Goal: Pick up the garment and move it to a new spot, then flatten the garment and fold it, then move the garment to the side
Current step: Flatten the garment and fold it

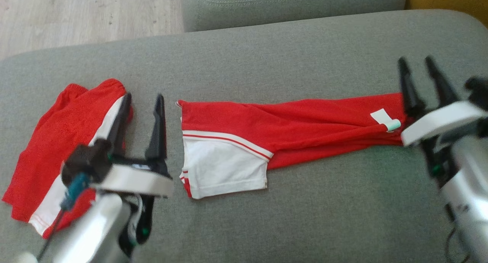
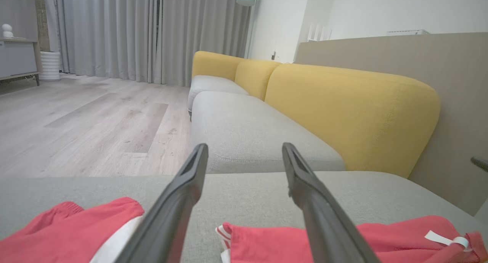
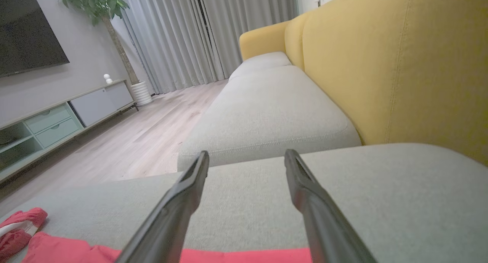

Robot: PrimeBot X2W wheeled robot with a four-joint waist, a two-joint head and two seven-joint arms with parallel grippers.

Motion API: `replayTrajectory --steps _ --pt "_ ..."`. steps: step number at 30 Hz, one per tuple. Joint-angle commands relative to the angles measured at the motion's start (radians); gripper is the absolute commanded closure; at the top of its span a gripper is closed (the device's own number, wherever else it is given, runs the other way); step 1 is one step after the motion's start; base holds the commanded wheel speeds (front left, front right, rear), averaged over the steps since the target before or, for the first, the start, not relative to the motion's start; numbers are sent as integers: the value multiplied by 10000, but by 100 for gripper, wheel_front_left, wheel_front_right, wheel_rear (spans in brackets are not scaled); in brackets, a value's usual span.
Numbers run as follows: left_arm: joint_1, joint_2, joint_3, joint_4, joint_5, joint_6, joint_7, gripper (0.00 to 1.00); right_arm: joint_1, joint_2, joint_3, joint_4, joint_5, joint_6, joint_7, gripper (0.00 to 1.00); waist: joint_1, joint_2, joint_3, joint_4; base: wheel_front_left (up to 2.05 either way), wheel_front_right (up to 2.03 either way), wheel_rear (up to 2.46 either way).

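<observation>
The left gripper [image 1: 144,96] is spread wide, and nothing is held between its dark fingers [image 1: 157,129]. It is seen over the bare strip of grey seat cushion [image 1: 305,53] that lies between the two pieces of clothing. In the head view its left finger crosses the white edge of the crumpled heap [image 1: 57,141]. Whether cloth is touched there cannot be told.

The right gripper [image 1: 416,61] is likewise spread apart with nothing gripped. It is placed at the right end of the garment [image 1: 289,129], just beside a small white tag [image 1: 384,118]. In the right wrist view the red cloth is seen passing under both fingers at the bottom edge. Contact with it cannot be made out.

The garment is laid out across the middle of the seat cushion as a long, narrow red band. Its length runs from left to right. A white panel edged with a red stripe is seen at its left end, where the cloth is wider. Soft creases run along the red part.

The crumpled heap, also red with white, is bunched at the left end of the cushion, apart from the garment.

A yellow backrest [image 2: 354,114] is seen behind the grey seats, and a pale wooden floor [image 1: 76,15] beyond them.
</observation>
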State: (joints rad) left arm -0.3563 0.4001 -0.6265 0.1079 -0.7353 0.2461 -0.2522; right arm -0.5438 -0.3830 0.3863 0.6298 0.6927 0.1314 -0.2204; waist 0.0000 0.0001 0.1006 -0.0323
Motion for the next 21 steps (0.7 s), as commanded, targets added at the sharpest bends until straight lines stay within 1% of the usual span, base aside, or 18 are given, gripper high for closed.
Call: replayTrajectory --steps 1,5,8,12,13,17,21 --pt "109 -58 810 -352 421 -106 -92 0 235 254 -194 -336 -417 -7 -204 0 0 -1 -23 -24 0 0 0" --pt "1114 -912 1925 -420 1445 -576 -93 0 1070 1308 -897 -586 -1730 -7 -351 0 0 -1 -62 -115 0 0 0" --pt "1490 -1324 2477 -270 2000 -1088 -93 0 1487 1854 -1433 -838 -2445 -7 -374 0 0 -1 -33 -172 0 0 0" --pt "1545 -1725 2998 -91 2601 -1635 -94 0 1632 2180 -2198 -1058 -3182 -7 -212 0 0 -1 151 -171 0 0 0" --pt "1545 -1725 2998 -91 2601 -1635 -94 0 1632 2180 -2198 -1058 -3182 -7 -212 0 0 -1 151 -171 0 0 0" --pt "1381 -2103 3353 65 3041 -2087 -94 0 1369 2366 -3519 -868 -3766 -7 311 0 0 -1 502 -52 0 0 0" --pt "1241 -2433 3570 303 3376 -2476 -94 0 955 2638 -4836 -214 -4401 -7 1025 0 0 -1 878 116 0 0 0"
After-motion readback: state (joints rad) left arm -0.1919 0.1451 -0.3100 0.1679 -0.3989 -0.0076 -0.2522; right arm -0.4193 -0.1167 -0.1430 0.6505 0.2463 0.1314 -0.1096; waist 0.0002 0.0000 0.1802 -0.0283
